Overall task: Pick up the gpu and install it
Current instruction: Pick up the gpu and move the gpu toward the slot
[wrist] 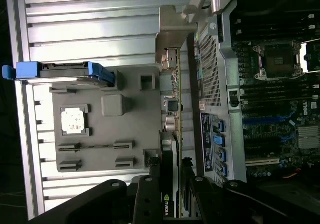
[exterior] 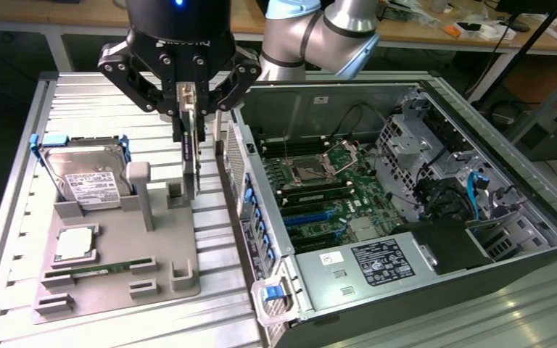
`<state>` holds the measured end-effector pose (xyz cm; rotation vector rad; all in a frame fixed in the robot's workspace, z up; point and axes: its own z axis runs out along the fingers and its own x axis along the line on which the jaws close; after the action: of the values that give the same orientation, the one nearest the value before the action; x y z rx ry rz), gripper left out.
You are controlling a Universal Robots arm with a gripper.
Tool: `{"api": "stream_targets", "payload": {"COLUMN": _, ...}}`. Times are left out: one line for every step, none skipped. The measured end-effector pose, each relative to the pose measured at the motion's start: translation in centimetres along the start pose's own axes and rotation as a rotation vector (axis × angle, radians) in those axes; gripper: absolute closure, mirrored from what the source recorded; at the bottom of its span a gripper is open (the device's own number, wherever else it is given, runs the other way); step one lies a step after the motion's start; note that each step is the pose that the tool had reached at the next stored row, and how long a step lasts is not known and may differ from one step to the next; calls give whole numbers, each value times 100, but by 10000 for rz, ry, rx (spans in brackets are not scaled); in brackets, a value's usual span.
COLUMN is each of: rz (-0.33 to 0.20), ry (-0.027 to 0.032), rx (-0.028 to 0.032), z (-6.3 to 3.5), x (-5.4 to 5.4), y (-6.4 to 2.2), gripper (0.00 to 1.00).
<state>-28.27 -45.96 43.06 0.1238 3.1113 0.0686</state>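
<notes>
Over on the exterior view's left, the hard drive (exterior: 87, 181) stands in the grey fixture tray (exterior: 114, 286). Just beside it, the gripper (exterior: 191, 101) is clamped on the gpu (exterior: 192, 156). The card hangs edge-on with its long axis level, running from the far side toward the exterior camera. On the exterior view's right, the open computer case (exterior: 259, 239) waits, its motherboard (exterior: 332, 190) just past the near wall.

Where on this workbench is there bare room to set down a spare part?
Bare ribbed table lies beyond the hard drive, and in a strip on the camera's side of the grey fixture. Crowded: the gap between fixture and computer case, where the gripper holds the gpu on edge.
</notes>
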Motion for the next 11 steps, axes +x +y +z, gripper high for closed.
{"api": "stream_targets", "payload": {"rz": 0, "ry": 0, "rx": 0, "z": 0, "x": -11, "y": 1, "gripper": 73}}
{"api": "stream_targets", "payload": {"rz": 0, "ry": 1, "rx": 0, "z": 0, "x": -22, "y": 2, "gripper": 73}}
{"api": "stream_targets", "payload": {"rz": 0, "ry": 0, "rx": 0, "z": 1, "x": -36, "y": 3, "gripper": 73}}
{"api": "stream_targets", "payload": {"rz": 0, "ry": 0, "rx": 0, "z": 1, "x": -46, "y": 4, "gripper": 73}}
{"api": "stream_targets", "payload": {"rz": 0, "ry": 1, "rx": 1, "z": 1, "x": -58, "y": 5, "gripper": 73}}
{"api": "stream_targets", "payload": {"rz": 0, "ry": 0, "rx": 1, "z": 2, "x": -68, "y": 5, "gripper": 73}}
{"api": "stream_targets", "payload": {"rz": 0, "ry": 0, "rx": 0, "z": 2, "x": -77, "y": 6, "gripper": 73}}
{"api": "stream_targets", "payload": {"rz": 0, "ry": 0, "rx": 0, "z": 2, "x": -87, "y": 7, "gripper": 73}}
{"api": "stream_targets", "payload": {"rz": 0, "ry": 0, "rx": -1, "z": 3, "x": -96, "y": 8, "gripper": 73}}
{"api": "stream_targets", "payload": {"rz": 0, "ry": 0, "rx": 0, "z": 3, "x": -106, "y": 8, "gripper": 73}}
{"api": "stream_targets", "payload": {"rz": 0, "ry": 0, "rx": 0, "z": 3, "x": -115, "y": 9, "gripper": 73}}
